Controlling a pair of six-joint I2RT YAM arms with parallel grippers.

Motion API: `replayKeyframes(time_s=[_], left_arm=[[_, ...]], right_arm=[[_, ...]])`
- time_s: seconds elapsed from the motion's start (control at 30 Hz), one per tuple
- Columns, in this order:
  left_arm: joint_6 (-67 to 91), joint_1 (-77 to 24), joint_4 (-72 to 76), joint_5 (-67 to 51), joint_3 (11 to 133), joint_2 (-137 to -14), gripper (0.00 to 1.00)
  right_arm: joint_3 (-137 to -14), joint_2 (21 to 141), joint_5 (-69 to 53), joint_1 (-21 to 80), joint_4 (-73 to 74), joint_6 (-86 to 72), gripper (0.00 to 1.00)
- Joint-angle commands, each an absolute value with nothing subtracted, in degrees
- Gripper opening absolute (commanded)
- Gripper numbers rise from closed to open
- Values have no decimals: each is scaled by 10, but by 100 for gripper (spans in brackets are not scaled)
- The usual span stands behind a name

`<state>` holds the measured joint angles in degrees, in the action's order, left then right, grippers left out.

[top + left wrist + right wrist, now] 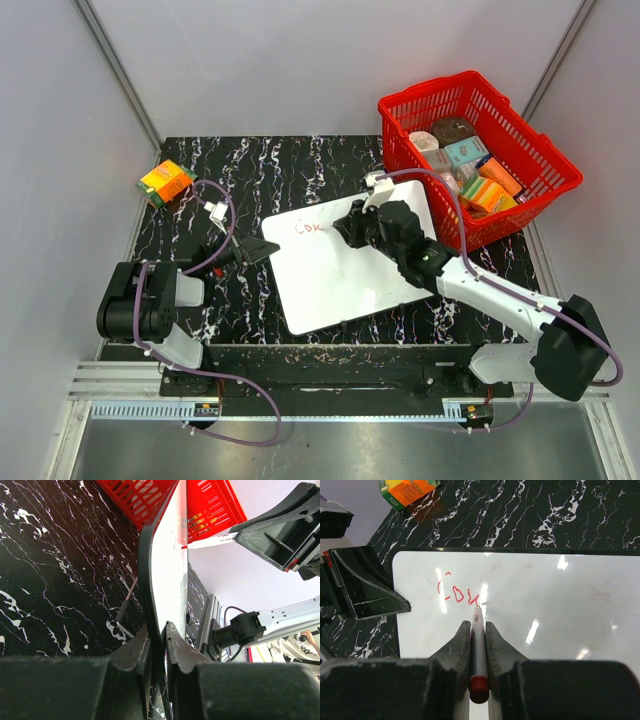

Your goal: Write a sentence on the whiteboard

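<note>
The whiteboard [340, 275] is held up, tilted, above the black marbled table; it also shows in the right wrist view [545, 600] and edge-on in the left wrist view [170, 570]. My left gripper [262, 250] is shut on the board's left edge [150, 605]. My right gripper [345, 228] is shut on a white marker with a red end [479, 650], its tip touching the board. The sentence [457, 592] is a few red letters, roughly "Cou", near the board's upper left corner [311, 228].
A red basket [475, 165] with several boxes stands at the back right, close to the board. An orange-and-green box [166, 182] lies at the back left. The left gripper's finger [362, 587] shows at the board's edge.
</note>
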<state>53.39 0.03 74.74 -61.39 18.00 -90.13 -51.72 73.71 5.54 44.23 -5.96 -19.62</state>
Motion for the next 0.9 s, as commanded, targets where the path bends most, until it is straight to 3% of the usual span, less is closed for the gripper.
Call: replayKeyframes(time_s=[0.0, 0.87], left_arm=[[487, -11, 871, -645, 188, -907, 0], [486, -12, 871, -645, 188, -906, 0]], right_arm=[[-539, 713, 62, 435, -84, -199, 0], [-556, 768, 60, 423, -93, -182, 0]])
